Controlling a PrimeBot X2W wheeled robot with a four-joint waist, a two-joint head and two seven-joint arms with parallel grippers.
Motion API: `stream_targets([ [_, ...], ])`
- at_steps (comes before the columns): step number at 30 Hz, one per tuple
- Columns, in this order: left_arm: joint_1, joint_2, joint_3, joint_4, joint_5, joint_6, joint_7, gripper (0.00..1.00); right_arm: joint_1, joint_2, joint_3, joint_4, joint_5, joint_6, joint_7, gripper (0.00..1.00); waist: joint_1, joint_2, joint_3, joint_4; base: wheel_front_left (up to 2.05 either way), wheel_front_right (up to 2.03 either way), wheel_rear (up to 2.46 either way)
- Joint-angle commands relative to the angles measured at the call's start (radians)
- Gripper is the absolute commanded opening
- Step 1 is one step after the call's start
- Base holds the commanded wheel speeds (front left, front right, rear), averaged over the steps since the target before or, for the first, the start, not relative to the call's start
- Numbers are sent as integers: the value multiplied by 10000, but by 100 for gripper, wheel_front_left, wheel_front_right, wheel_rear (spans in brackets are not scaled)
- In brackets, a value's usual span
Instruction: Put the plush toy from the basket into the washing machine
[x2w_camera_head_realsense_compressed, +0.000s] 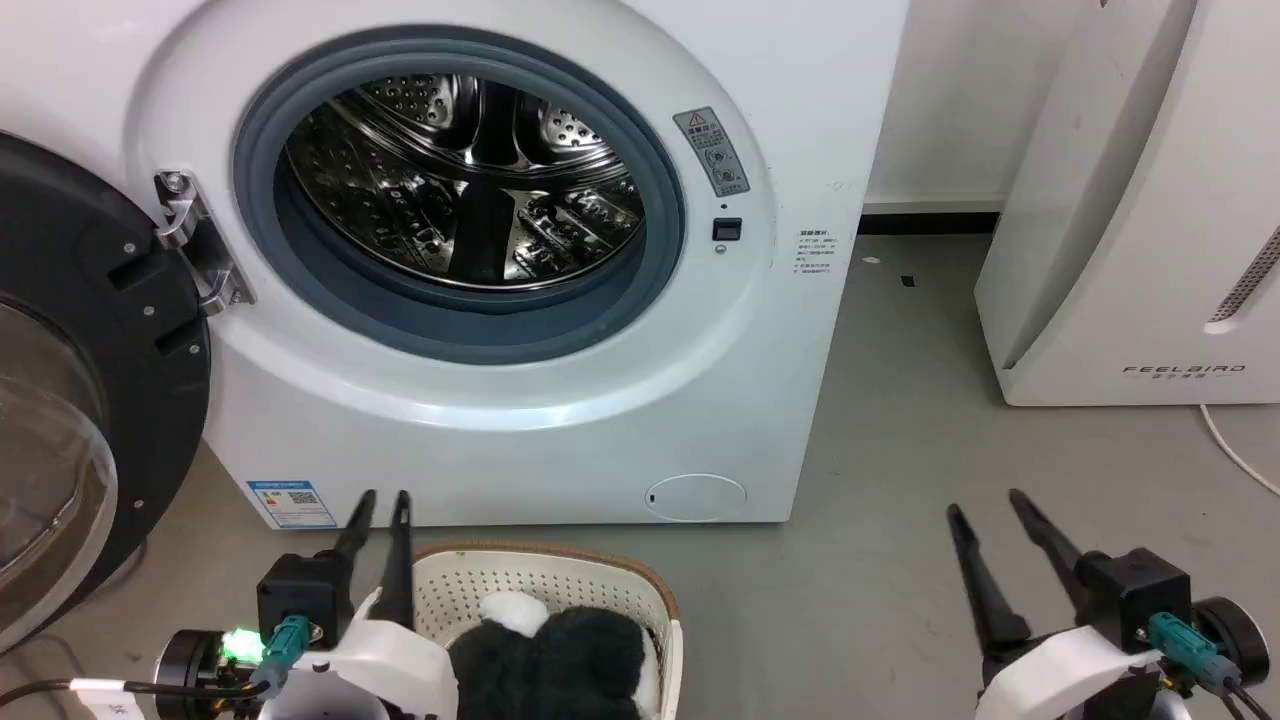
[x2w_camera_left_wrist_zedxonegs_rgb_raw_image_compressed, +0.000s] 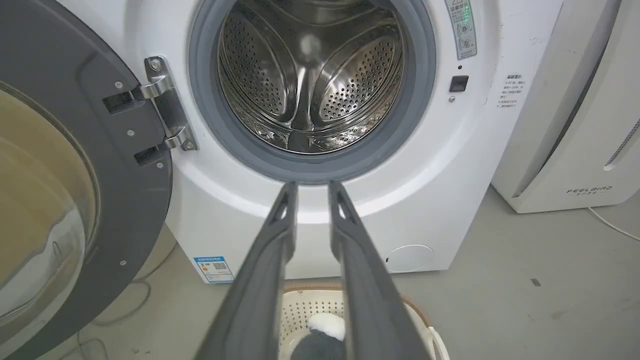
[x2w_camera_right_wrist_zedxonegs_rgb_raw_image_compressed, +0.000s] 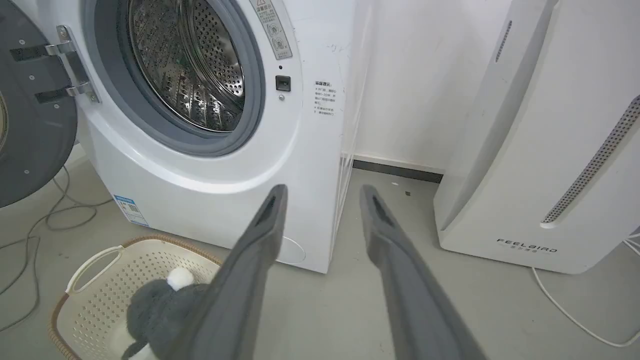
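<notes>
The washing machine (x2w_camera_head_realsense_compressed: 520, 400) stands ahead with its black-framed glass door (x2w_camera_head_realsense_compressed: 90, 400) swung open to the left, and its steel drum (x2w_camera_head_realsense_compressed: 470, 180) holds nothing. On the floor in front sits the basket (x2w_camera_head_realsense_compressed: 545, 578), and the black-and-white plush toy (x2w_camera_head_realsense_compressed: 560, 660) lies inside it. My left gripper (x2w_camera_head_realsense_compressed: 385, 497) hovers over the basket's left rim, narrowly open and holding nothing. Off to the right, over bare floor, my right gripper (x2w_camera_head_realsense_compressed: 983, 500) is open wider. The left wrist view looks past the left gripper (x2w_camera_left_wrist_zedxonegs_rgb_raw_image_compressed: 312, 186) at the basket (x2w_camera_left_wrist_zedxonegs_rgb_raw_image_compressed: 305, 310) and the toy (x2w_camera_left_wrist_zedxonegs_rgb_raw_image_compressed: 325, 325). The right wrist view takes in the right gripper (x2w_camera_right_wrist_zedxonegs_rgb_raw_image_compressed: 324, 192), the toy (x2w_camera_right_wrist_zedxonegs_rgb_raw_image_compressed: 160, 310) and the basket (x2w_camera_right_wrist_zedxonegs_rgb_raw_image_compressed: 100, 280).
A white FEELBIRD appliance (x2w_camera_head_realsense_compressed: 1130, 250) stands to the right of the washer, with a white cable (x2w_camera_head_realsense_compressed: 1235, 450) trailing on the floor beside it. Dark cables (x2w_camera_right_wrist_zedxonegs_rgb_raw_image_compressed: 45, 220) lie on the grey floor under the open door. A strip of floor separates washer and appliance.
</notes>
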Motion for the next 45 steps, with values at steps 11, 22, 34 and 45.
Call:
stream_targets([
  [11,5,0,-139,96,-120,80,-231,100,30,0,-109,-14,207,-1,-232,100,0,0,76,-21,0,0,0],
  [22,-128,0,-276,448,-255,134,-440,100,-26,-1,-169,-40,230,-2,-440,100,0,0,328,-95,0,0,0],
  [34,-563,45,-454,1295,-305,101,-691,100,-223,-1,-265,-156,486,-2,-689,100,0,0,900,-248,0,0,0],
  [45,-1312,161,-614,2590,-415,21,-916,100,-460,-2,-248,-303,549,-3,-918,100,0,0,1667,-439,0,0,0],
])
